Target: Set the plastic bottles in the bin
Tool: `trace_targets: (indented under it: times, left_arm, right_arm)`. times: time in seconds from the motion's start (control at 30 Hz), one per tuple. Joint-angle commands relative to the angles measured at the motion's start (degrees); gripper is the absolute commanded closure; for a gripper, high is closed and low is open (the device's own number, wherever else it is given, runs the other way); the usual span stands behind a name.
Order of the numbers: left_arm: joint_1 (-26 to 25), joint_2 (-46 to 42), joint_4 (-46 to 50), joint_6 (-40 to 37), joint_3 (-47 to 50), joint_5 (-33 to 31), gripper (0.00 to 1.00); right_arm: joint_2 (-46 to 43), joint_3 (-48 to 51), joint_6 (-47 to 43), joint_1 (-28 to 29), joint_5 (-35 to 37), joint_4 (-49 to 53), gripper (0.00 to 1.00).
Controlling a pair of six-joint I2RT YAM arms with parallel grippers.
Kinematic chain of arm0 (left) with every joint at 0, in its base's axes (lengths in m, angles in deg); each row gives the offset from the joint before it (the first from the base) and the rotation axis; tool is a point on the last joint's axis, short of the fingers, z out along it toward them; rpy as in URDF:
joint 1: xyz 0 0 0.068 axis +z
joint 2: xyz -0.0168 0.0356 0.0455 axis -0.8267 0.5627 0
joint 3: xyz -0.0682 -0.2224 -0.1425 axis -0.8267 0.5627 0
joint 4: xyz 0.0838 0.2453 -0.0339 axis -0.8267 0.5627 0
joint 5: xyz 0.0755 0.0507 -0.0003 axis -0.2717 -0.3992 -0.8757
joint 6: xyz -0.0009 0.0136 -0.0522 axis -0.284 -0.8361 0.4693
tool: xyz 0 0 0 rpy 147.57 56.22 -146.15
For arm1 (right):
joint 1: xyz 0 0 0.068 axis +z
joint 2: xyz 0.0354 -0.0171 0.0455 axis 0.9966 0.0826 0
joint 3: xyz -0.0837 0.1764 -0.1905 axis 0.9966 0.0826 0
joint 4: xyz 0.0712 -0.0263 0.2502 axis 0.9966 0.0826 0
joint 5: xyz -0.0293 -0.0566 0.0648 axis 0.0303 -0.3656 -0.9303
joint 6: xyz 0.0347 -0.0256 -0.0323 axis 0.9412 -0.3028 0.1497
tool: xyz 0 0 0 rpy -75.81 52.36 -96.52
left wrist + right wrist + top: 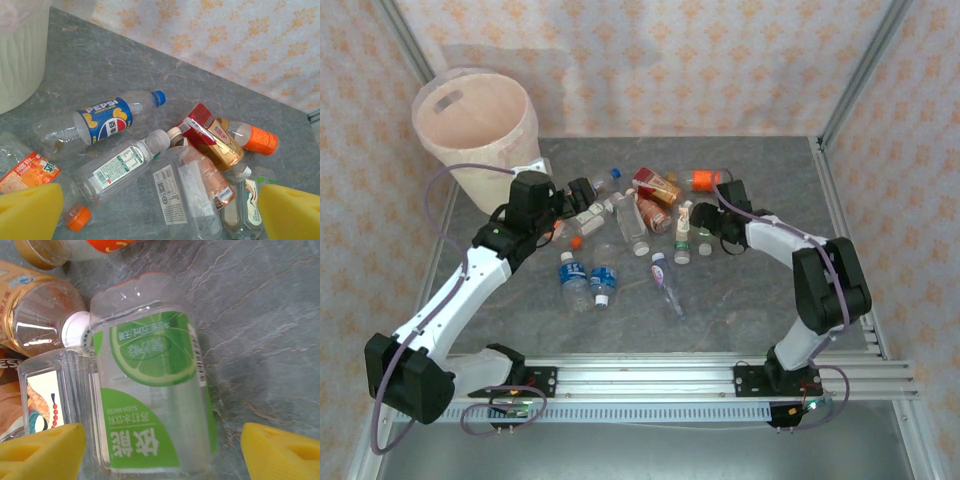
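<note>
**Right gripper (160, 452) straddles the green-label bottle (150, 390), jaws apart, nothing gripped yet**
The left gripper (160, 210) hangs open over other bottles (120, 167). The bin (490, 150) stands at the far left, well apart. A clean pick likely means squeezing the bottle's middle alone, free of the clear bottle (55, 390) alongside.

A: State of the bin (485, 165)?
B: Cream, pinkish liner, upright, at 10 o'clock from the heap.
A: The plastic bottles (632, 225)?
B: Clear, capped, mostly lying flat in a loose heap outside the bin; two blue-labelled at its 7 o'clock.
</note>
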Motion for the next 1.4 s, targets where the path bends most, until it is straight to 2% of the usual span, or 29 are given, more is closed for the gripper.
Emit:
trace_targets:
  times: [0.0,0.17,0.43,0.53,0.67,0.87,1.03,1.2,1.37]
  left_arm:
    - [-0.3,-1.0,-3.4,1.4,0.5,-0.1,0.00]
    - [-0.3,0.6,-4.7,1.0,-0.2,2.5,0.00]
    - [-1.3,3.3,-5.8,0.0,-1.0,5.4,0.00]
    - [-1.6,3.8,-6.4,0.0,-1.1,5.6,0.00]
    - [-2.2,5.0,-6.3,0.2,-1.8,5.7,0.00]
    - [-5.0,7.7,-6.6,-2.4,-4.1,6.1,0.00]
    - [-7.5,11.2,-8.9,-1.5,-5.6,8.0,0.00]
    - [-11.0,14.2,-15.5,0.9,-5.8,10.2,0.00]
    - [-13.1,18.2,-22.1,3.2,-6.9,15.6,0.00]
  right_arm:
    - [1.6,-1.6,-1.7,-0.2,-1.4,2.1,0.18]
    - [2.4,-1.6,-1.0,-0.4,6.2,5.1,0.21]
    - [6.0,-3.4,-7.5,-0.6,4.9,6.8,0.20]
    - [8.0,-4.8,-7.6,-0.5,6.9,7.5,0.21]
    - [6.5,-3.8,-7.4,-0.6,10.0,5.9,0.30]
    - [-2.9,2.4,-9.0,-0.6,12.9,1.7,0.43]
    - [-13.5,9.9,-9.4,-0.4,9.1,-6.3,0.50]
    - [-23.0,17.1,-9.6,0.4,-1.1,-18.3,0.52]
    - [-26.9,19.1,-9.9,3.1,-9.5,-23.8,0.52]
